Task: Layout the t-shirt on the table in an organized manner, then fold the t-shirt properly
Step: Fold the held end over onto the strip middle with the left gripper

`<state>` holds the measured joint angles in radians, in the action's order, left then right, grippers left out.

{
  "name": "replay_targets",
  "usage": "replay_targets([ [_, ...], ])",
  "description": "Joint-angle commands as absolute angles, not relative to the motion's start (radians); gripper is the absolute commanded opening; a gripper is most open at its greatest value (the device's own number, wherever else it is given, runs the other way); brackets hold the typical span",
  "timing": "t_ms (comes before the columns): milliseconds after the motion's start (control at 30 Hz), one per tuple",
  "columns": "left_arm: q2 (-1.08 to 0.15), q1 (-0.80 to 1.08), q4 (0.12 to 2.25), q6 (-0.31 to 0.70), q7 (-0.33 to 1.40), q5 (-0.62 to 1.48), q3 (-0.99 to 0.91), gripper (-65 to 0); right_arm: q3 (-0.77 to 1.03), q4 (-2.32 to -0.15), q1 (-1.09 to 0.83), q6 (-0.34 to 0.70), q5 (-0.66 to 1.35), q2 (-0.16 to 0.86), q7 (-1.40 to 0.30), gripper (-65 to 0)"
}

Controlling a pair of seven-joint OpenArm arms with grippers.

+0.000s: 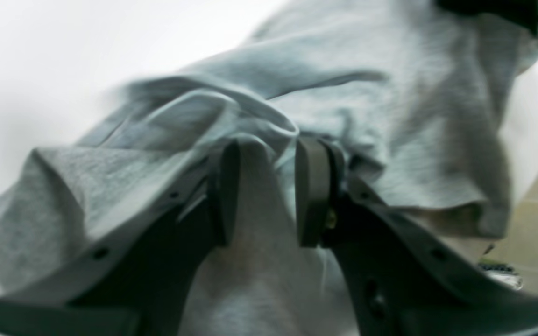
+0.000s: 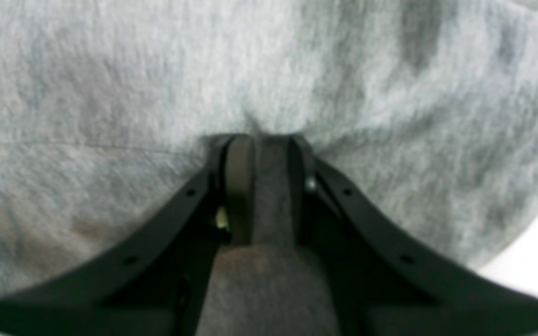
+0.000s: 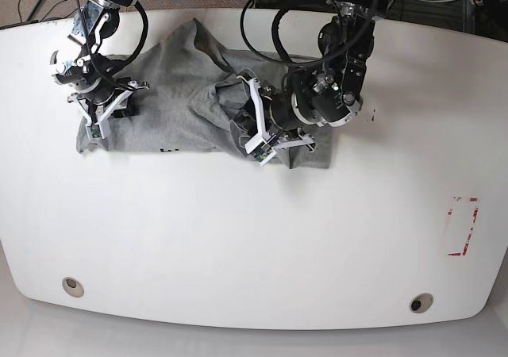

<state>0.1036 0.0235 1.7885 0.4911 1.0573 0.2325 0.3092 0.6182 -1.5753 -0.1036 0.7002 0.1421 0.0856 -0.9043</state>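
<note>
Your left gripper (image 1: 266,191) sat with its jaws parted, a ridge of grey fabric standing up between the two pads (image 1: 313,191) without being squeezed; in the left wrist view the cloth ran loosely through the gap and bunched into a rolled fold just ahead of the fingertips. From the base view you had this gripper (image 3: 252,127) lying over the middle of the t-shirt (image 3: 175,111), where the fabric was heaped into a crumpled mound.

Your right gripper (image 2: 262,186) was pinched tight on the t-shirt (image 2: 269,84): the right wrist view showed a narrow tuck of grey cloth held between the pads (image 2: 238,186), with the rest of the garment filling almost the whole picture. In the base view that gripper (image 3: 101,111) was at the far left end of the shirt, near its lower left corner.

You had the t-shirt (image 1: 390,116) resting on the table (image 3: 254,238) in the upper left part of the white top, spread roughly sideways between the two arms but wrinkled, its right end tucked under the left arm. Well apart from it were the red-outlined mark (image 3: 463,227) by the table's right edge and the two grommet holes (image 3: 72,285) along the near edge.
</note>
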Motion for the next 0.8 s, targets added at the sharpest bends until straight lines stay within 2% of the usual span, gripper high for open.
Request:
replay_targets([
  [0, 0.13, 0.007, 1.813, 0.542, 1.036, 0.251, 0.332, -45.6, 0.618, -1.569, -0.113, 0.698, 0.094, 0.085, -0.983, -52.8],
  [300, 0.125, -0.024, 1.911, 0.673, 1.107, 0.246, 0.306, -45.1, 0.618, -1.569, -0.113, 0.698, 0.094, 0.087, -0.984, -52.8],
  [767, -0.062, 0.004, 1.905, 0.688, 1.107, 0.249, 0.145, -45.3, 0.618, -1.569, -0.114, 0.698, 0.094, 0.087, -0.984, -52.8],
])
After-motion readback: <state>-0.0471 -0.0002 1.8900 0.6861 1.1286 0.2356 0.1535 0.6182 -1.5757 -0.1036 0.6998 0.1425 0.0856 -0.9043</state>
